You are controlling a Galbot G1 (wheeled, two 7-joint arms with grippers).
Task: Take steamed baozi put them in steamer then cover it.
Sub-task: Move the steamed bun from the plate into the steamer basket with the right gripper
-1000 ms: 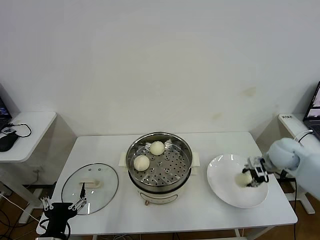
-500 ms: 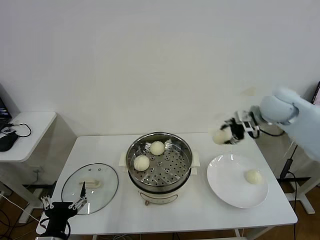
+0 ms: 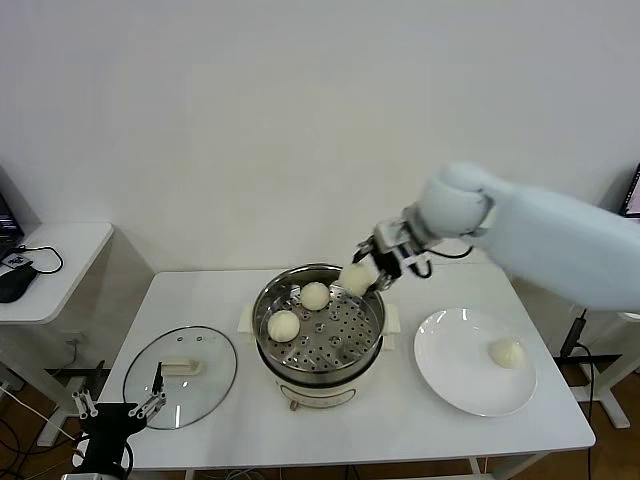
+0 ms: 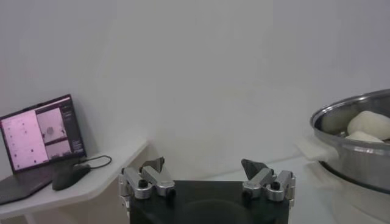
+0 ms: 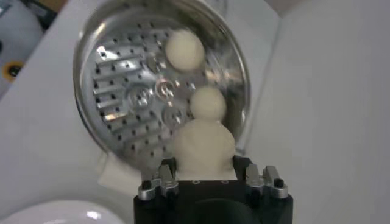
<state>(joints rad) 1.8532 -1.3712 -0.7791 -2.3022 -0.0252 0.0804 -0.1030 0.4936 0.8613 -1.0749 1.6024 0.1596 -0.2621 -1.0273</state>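
Baozi (image 3: 356,279) pinched in right claw (image 3: 366,275) above steamer (image 3: 318,318).

I see two pale baozi (image 3: 299,310) resting in the shiny perforated steamer (image 3: 318,320), a third baozi (image 3: 354,279) held above its right rim, and a fourth (image 3: 507,352) on the right. The glass cover (image 3: 180,364) lies flat, left of the steamer.

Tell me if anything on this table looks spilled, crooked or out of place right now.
Nothing stands out. The steamer sits upright with two baozi inside, the right gripper holds a third above its rim, one lies on the white plate, and the glass lid lies flat beside the steamer.
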